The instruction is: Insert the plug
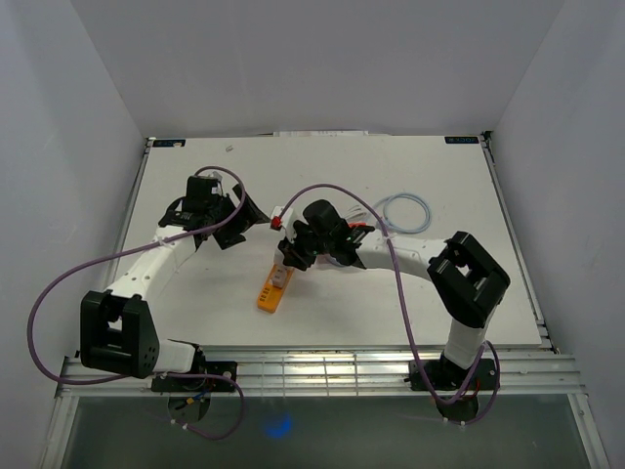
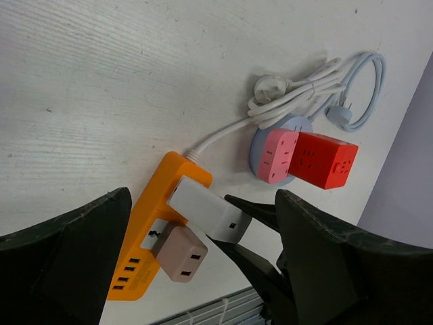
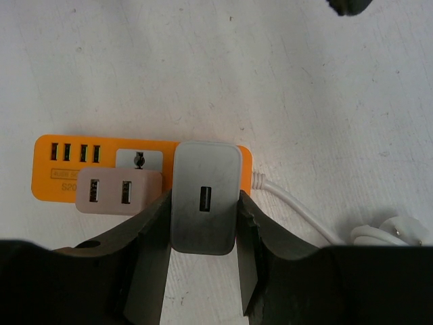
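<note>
- The white charger plug (image 3: pixel 206 196) is clamped between the fingers of the right gripper (image 3: pixel 203 227), with one finger pressed against each side.
- The plug is held at the cable end of the orange power strip (image 3: pixel 44 188), just beside a beige adapter (image 3: pixel 118 191) that sits on the strip. Whether its prongs are fully in cannot be told.
- The left gripper (image 1: pixel 246 213) is held spread wide with nothing between its fingers — near the strip, but apart from it.
- A red cube (image 2: pixel 325 159) and a pink cube (image 2: pixel 277 156) are seen on a round base (image 2: pixel 298 125), next to a coiled white cable (image 2: pixel 318 81).
</note>
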`<state>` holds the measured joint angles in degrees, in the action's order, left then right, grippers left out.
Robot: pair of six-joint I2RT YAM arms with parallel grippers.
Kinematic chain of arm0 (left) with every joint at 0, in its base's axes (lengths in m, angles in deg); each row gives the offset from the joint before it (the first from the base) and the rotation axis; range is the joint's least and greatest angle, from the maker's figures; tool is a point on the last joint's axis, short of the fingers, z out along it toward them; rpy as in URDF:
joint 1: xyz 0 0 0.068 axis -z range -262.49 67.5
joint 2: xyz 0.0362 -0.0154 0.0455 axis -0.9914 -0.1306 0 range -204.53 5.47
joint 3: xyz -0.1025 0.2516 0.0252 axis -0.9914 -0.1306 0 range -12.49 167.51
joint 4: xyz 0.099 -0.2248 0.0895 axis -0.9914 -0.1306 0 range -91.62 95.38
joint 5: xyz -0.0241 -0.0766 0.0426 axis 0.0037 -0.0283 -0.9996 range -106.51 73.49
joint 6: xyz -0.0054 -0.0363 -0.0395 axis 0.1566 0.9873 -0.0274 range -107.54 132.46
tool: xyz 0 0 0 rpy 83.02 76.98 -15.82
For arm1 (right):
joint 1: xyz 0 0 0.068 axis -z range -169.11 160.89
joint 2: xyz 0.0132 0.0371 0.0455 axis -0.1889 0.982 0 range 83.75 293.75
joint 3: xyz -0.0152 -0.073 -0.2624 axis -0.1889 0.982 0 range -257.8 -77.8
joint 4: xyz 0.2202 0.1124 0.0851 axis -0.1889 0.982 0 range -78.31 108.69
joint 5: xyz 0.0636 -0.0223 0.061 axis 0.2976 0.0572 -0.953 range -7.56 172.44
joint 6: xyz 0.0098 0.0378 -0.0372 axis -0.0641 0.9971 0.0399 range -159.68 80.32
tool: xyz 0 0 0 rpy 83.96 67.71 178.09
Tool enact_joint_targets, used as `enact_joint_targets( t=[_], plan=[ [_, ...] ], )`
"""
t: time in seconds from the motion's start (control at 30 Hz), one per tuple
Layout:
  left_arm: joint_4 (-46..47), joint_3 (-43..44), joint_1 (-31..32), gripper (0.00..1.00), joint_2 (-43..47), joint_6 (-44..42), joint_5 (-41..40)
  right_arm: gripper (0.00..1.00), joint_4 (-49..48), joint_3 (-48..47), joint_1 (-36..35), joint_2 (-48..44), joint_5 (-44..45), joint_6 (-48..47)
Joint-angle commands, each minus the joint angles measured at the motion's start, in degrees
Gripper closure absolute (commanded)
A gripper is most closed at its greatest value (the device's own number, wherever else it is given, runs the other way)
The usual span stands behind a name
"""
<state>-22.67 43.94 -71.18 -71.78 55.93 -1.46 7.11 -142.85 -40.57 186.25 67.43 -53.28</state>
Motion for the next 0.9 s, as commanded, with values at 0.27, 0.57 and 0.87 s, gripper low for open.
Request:
enact_joint_targets(
  t=[0.27, 0.57, 0.87],
  plan=[
    [-0.69, -2.37, -0.24, 0.02, 3.42, -1.71, 1.38, 0.92, 4.49, -8.15, -0.74, 5.69, 1.03, -1.51],
    [-2.00, -3.87, -0.32, 0.02, 5.18, -3.03, 1.48, 0.92, 9.23, -10.26, -2.06, 8.24, 5.15, -3.53],
    [-2.10, -5.27, -2.69, 0.02, 3.87, -3.12, 3.22, 0.92, 11.70, -10.27, -2.59, 8.77, 6.74, -4.68]
  ],
)
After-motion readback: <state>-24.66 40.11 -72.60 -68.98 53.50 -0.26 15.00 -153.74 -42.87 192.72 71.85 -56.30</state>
